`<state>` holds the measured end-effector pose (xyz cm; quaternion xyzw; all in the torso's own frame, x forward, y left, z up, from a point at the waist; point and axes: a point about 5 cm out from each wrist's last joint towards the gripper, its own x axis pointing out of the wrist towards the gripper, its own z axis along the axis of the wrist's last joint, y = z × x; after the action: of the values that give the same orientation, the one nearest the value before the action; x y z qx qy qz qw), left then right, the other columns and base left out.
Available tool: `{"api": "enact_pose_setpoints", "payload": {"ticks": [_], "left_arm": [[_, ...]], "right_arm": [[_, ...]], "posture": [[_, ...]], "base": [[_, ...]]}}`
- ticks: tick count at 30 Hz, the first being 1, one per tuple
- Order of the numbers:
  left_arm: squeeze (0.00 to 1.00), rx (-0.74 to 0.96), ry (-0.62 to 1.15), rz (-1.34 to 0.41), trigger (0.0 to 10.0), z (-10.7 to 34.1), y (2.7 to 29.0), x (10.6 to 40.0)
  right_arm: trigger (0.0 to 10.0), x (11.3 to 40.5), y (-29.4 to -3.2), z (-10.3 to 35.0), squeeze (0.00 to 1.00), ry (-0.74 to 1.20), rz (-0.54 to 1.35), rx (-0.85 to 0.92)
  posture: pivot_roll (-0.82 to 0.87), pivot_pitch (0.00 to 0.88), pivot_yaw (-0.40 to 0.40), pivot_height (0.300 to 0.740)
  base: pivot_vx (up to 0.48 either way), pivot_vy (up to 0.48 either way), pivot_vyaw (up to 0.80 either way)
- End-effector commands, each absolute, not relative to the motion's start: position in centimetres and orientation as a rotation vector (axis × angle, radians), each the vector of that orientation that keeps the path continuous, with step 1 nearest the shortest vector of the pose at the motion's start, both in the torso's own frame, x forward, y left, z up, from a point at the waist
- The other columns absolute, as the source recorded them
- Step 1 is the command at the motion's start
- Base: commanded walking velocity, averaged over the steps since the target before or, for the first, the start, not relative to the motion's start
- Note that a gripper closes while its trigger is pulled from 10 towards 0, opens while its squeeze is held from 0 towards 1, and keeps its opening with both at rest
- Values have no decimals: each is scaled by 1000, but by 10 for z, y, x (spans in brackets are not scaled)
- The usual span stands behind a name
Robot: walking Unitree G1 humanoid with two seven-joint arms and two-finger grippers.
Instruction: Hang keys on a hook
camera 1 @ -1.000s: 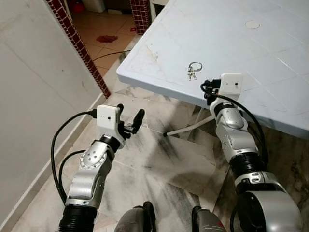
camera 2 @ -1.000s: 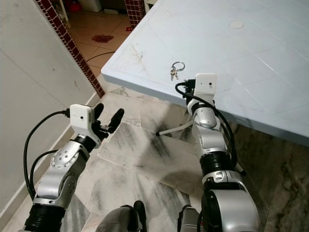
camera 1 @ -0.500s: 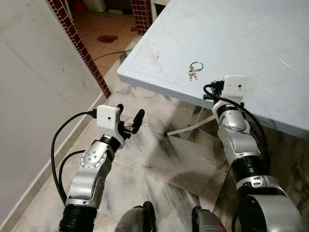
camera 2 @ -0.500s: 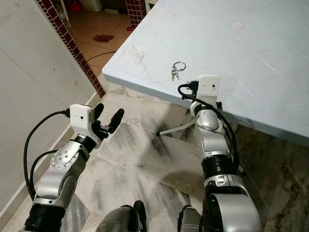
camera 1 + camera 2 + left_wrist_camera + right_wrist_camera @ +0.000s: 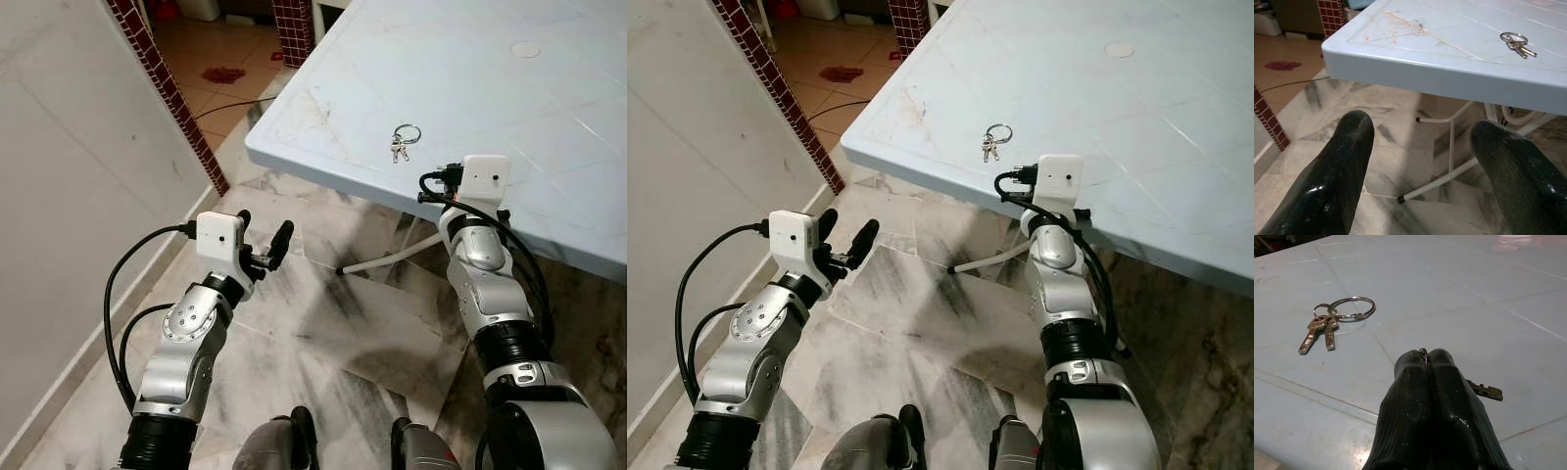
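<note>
Keys, two small brass ones on a steel ring [image 5: 1332, 320], lie left of the closed right gripper [image 5: 1425, 363], which holds another key by its small ring. Left gripper [image 5: 1420, 161] gapes idle.

bare table [image 5: 549, 117] around keys [image 5: 402, 143], wall [image 5: 69, 176] flanking left hand [image 5: 263, 239]
</note>
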<state>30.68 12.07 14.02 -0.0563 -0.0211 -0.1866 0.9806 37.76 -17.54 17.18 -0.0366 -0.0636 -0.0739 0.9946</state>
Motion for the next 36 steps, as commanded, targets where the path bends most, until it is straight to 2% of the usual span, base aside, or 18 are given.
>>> {"api": "enact_pose_setpoints", "payload": {"ticks": [1, 6, 10, 18, 19, 20, 21, 32, 36], "left_arm": [[0, -99, -38, -365, 10000, 139, 125, 306], [0, -99, -39, -368, 10000, 139, 125, 306], [0, -99, -41, -372, 10000, 140, 124, 307], [0, -112, -73, -363, 10000, 144, 122, 307], [0, -113, -76, -360, 10000, 145, 122, 307], [0, -113, -77, -358, 10000, 145, 122, 307], [0, -115, -79, -354, 10000, 145, 121, 308], [0, -135, -79, -325, 10000, 139, 118, 309], [0, -132, -82, -318, 10000, 139, 118, 312]], "right_arm": [[0, 374, -181, 168, 0, -125, -189, -84], [0, 372, -184, 177, 0, -188, -225, -109], [0, 367, -185, 199, 0, -315, -256, -129], [0, 359, -182, 212, 0, -382, -237, -140], [2431, 356, -180, 215, 0, -396, -225, -148], [2431, 355, -179, 217, 0, -404, -218, -155], [10000, 352, -178, 218, 0, -409, -207, -157], [10000, 326, -160, 229, 0, -446, -120, -190], [10000, 323, -155, 228, 0, -439, -100, -212]], "posture": [[-16, 218, 194, 740], [-18, 215, 197, 740], [-20, 214, 198, 740], [-32, 215, 180, 740], [-34, 215, 176, 740], [-35, 215, 173, 740], [-40, 215, 166, 740], [-78, 193, 136, 740], [-87, 187, 136, 740]], "base": [[0, 0, 0], [0, 0, 0], [0, 0, 0], [0, 0, 0], [0, 0, 0], [0, 0, 0], [0, 0, 0], [0, 0, 0], [0, 0, 800]]}}
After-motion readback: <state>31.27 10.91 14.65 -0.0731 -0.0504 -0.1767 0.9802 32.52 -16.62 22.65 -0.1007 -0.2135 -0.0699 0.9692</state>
